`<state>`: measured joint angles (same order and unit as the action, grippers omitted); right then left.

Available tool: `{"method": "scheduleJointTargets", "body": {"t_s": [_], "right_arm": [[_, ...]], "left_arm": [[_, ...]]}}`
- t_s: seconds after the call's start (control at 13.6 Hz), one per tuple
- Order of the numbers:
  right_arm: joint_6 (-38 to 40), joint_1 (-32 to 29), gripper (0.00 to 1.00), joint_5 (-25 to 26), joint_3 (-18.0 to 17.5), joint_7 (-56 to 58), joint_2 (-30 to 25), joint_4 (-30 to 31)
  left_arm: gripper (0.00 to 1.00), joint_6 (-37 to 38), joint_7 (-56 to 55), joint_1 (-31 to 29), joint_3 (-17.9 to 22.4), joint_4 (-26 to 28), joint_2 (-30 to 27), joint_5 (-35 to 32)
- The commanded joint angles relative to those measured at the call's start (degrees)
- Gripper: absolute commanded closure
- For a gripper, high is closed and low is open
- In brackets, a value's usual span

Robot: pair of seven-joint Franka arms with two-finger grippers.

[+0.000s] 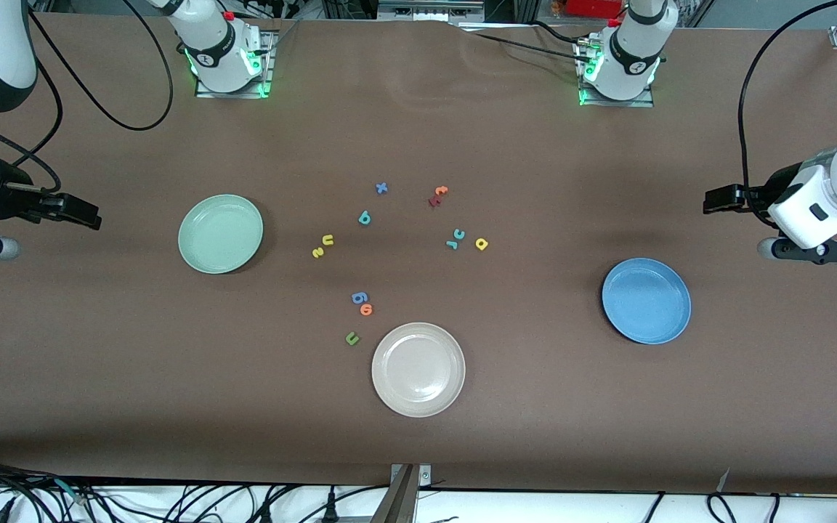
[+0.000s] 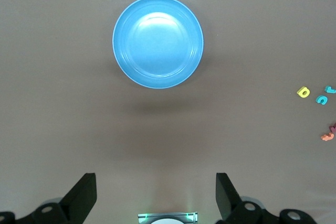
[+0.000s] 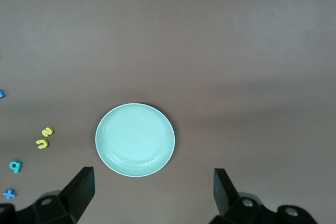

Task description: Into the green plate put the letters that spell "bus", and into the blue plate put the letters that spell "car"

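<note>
**Two open claws, nothing picked up**

Both claws hang above bare table at the two ends, fingers spread wide, holding nothing. The left gripper (image 1: 713, 200) is up in the air at the left arm's end, with the blue plate (image 1: 646, 300) on the table under and ahead of it; in its own wrist view the two dark fingers (image 2: 84, 195) stand far apart with that plate (image 2: 158, 41) in between and above them. The right gripper (image 1: 88, 214) hovers at the right arm's end, close to the green plate (image 1: 221, 233); its fingers (image 3: 81, 190) are equally wide, and the green plate (image 3: 135, 139) lies empty beneath.

Taking the beige plate (image 1: 418, 369) as the marker, near the front camera at mid-table: the small foam letters all lie farther from the camera than it. The teal "b" (image 1: 364, 217), yellow "u" (image 1: 328, 240) and yellow "s" (image 1: 318, 252) sit toward the green plate's side, the "u" and "s" just beside each other. The teal "c" (image 1: 459, 234), teal "r" (image 1: 452, 245) and yellow "a" (image 1: 482, 244) cluster toward the blue plate's side. Closest to the beige plate are a dark green "u" (image 1: 352, 338), an orange "o" (image 1: 366, 309) and a blue "g" (image 1: 359, 297). Farthest off are a blue "x" (image 1: 381, 188) and an orange and red pair (image 1: 437, 195).
</note>
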<state>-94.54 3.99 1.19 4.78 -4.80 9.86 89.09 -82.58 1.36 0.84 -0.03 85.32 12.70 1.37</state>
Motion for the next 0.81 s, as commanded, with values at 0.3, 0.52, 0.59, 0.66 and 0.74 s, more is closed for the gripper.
{"method": "scheduleJointTargets", "body": {"t_s": [0.3, 0.52, 0.59, 0.66, 0.74], "right_arm": [[0.3, 0.2, 0.00, 0.3, 0.2, -0.8, -0.7, 0.1], [0.4, 0.3, 0.00, 0.4, 0.2, -0.8, -0.8, 0.2], [0.3, 0.3, 0.00, 0.4, 0.2, -0.8, -0.7, 0.2], [0.4, 0.3, 0.00, 0.4, 0.2, -0.8, -0.8, 0.2], [0.3, 0.3, 0.00, 0.4, 0.2, -0.7, -0.7, 0.2]], "left_arm": [[0.00, 1.1, 0.1, 0.5, 0.0, -1.1, 0.5, -1.0], [0.00, 0.7, 0.0, 0.6, -0.1, -1.4, 2.4, -1.0], [0.00, 0.6, 0.0, 0.6, -0.1, -1.5, 3.1, -0.8], [0.00, 0.4, 0.0, 0.6, -0.2, -1.6, 3.6, -0.7], [0.00, 0.3, 0.0, 0.6, -0.5, -1.6, 3.6, -0.8]]}}
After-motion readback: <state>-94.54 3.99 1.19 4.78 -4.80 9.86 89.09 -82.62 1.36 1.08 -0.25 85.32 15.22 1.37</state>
